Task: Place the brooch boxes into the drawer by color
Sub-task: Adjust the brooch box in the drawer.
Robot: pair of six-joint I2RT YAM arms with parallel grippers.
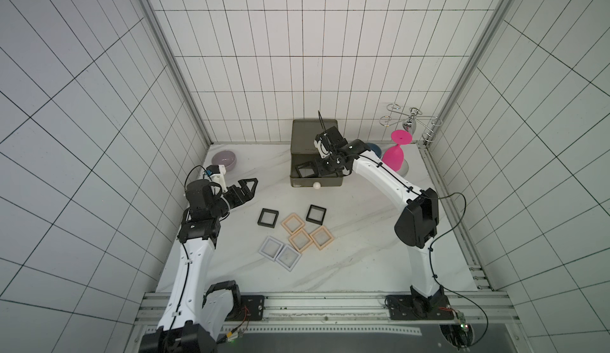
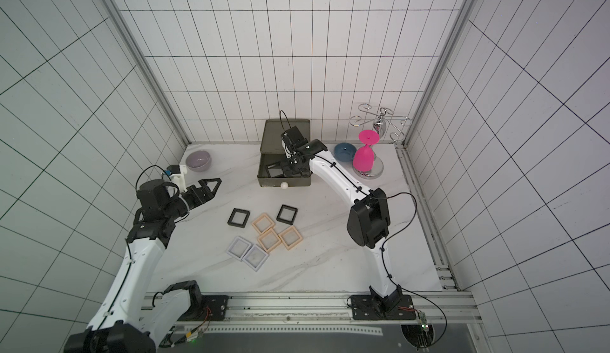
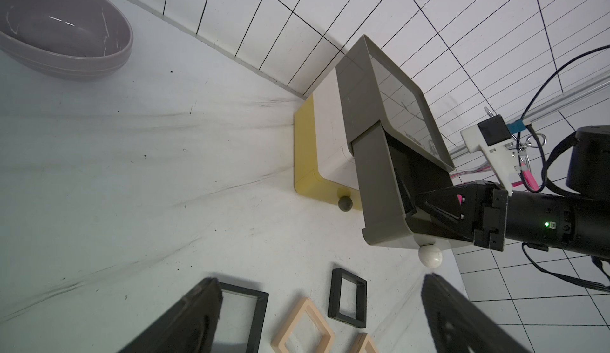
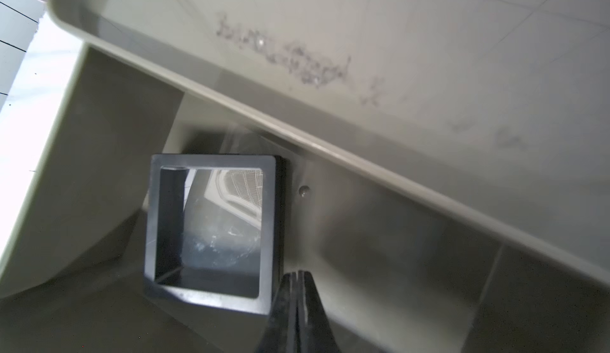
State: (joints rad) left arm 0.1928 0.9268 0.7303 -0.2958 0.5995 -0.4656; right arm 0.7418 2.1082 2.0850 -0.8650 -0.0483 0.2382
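The drawer [image 1: 315, 136] stands at the back wall with its olive-grey top tier [image 3: 379, 176] pulled out. One black brooch box [image 4: 211, 226] lies inside that tier. My right gripper [image 4: 298, 273] is down in the tier beside the box's edge, shut, with nothing between its fingers. On the table lie two black boxes [image 1: 268, 217] [image 1: 316, 214], three peach ones [image 1: 292, 223] [image 1: 300, 240] [image 1: 321, 237] and two pale lavender ones [image 1: 271, 248] [image 1: 288, 257]. My left gripper [image 1: 249, 184] hovers open to the left of them, holding nothing.
A lilac bowl [image 1: 224, 160] sits at the back left. Right of the drawer are a blue bowl [image 2: 344, 152], an upturned pink goblet [image 1: 396, 155] and a chrome wire rack [image 1: 411, 123]. The drawer's white tier and yellow tier [image 3: 303, 156] are pushed in.
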